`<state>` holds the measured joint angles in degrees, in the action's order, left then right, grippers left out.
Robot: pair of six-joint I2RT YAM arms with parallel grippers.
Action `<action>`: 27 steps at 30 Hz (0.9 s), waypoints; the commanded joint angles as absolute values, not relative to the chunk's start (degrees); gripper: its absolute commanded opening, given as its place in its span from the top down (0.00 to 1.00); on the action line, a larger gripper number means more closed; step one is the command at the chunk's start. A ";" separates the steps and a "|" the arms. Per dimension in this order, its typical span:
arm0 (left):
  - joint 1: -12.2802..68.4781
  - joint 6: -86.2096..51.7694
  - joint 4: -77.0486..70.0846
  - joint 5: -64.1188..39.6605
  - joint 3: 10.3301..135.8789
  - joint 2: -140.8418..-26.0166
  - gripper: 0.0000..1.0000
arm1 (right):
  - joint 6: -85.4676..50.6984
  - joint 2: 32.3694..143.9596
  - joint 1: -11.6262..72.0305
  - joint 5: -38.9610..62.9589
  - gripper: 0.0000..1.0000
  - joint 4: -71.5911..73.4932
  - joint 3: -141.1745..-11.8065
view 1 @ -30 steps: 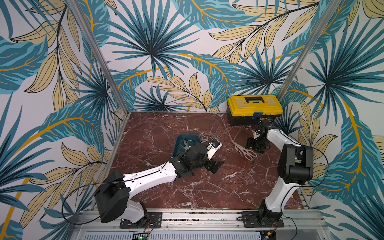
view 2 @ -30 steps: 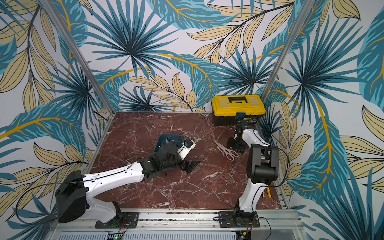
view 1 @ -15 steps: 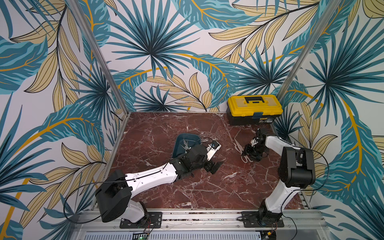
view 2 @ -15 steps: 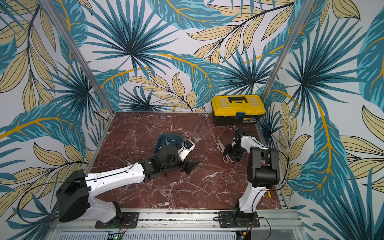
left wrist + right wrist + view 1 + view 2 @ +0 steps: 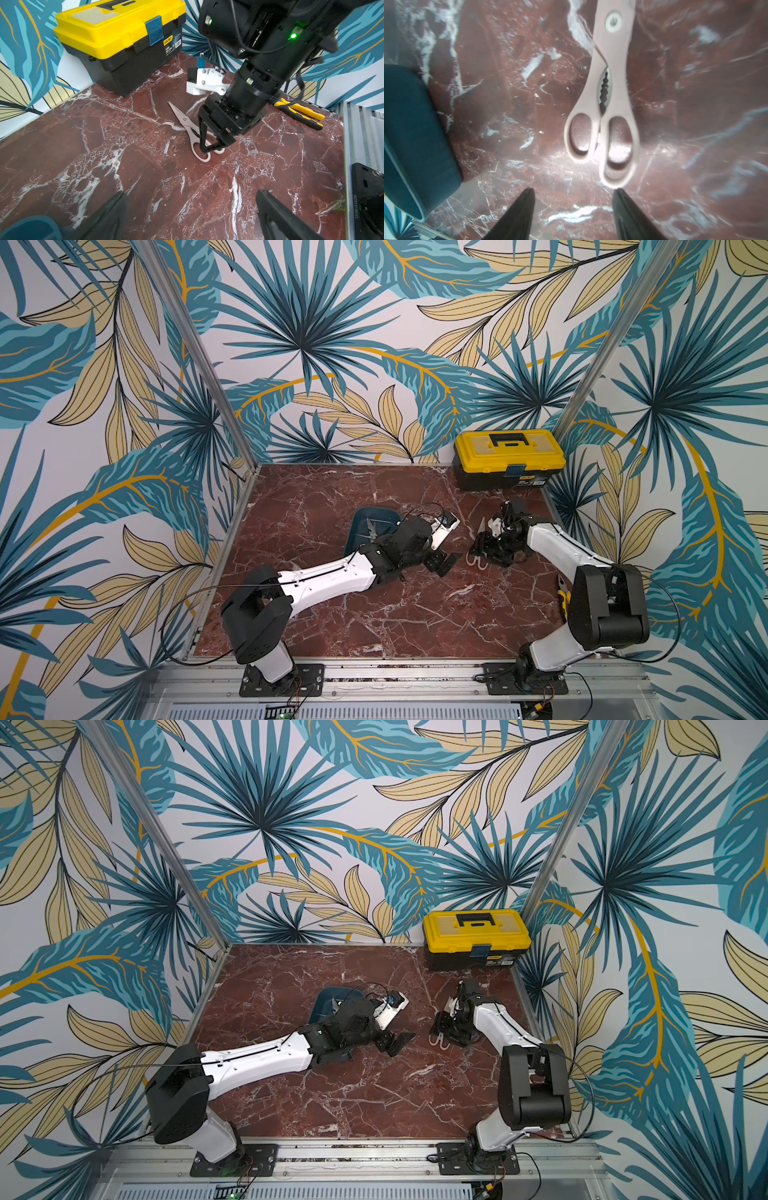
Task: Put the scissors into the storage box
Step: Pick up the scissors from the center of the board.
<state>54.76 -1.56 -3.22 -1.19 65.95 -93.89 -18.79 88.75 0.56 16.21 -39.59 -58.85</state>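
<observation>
Scissors [image 5: 612, 47] with pale pink plastic handles lie flat on the red marble tabletop [image 5: 508, 62], outside the dark teal plastic storage box [image 5: 415, 124], finger loops nearest the right gripper [image 5: 573, 190], whose half-spread, empty jaws line up with their long axis.

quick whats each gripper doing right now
Left gripper: open wide, holding nothing.
Right gripper: open, holding nothing, tips right by the handles of the pink scissors.
</observation>
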 commanded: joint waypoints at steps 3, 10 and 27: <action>54.28 -0.07 -4.33 2.35 65.45 -91.34 0.00 | -14.65 83.42 0.79 6.57 0.33 -43.75 -60.89; 52.01 -0.84 -6.88 2.02 62.31 -87.97 0.00 | -13.92 83.83 0.62 -1.43 0.26 -44.36 -62.39; 48.24 -7.60 -10.91 2.80 50.61 -78.28 0.00 | -12.18 92.69 0.35 5.75 0.36 -42.74 -63.93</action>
<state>48.23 -6.04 -9.28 1.34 53.45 -80.79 -11.92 90.70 0.36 2.61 -42.24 -63.22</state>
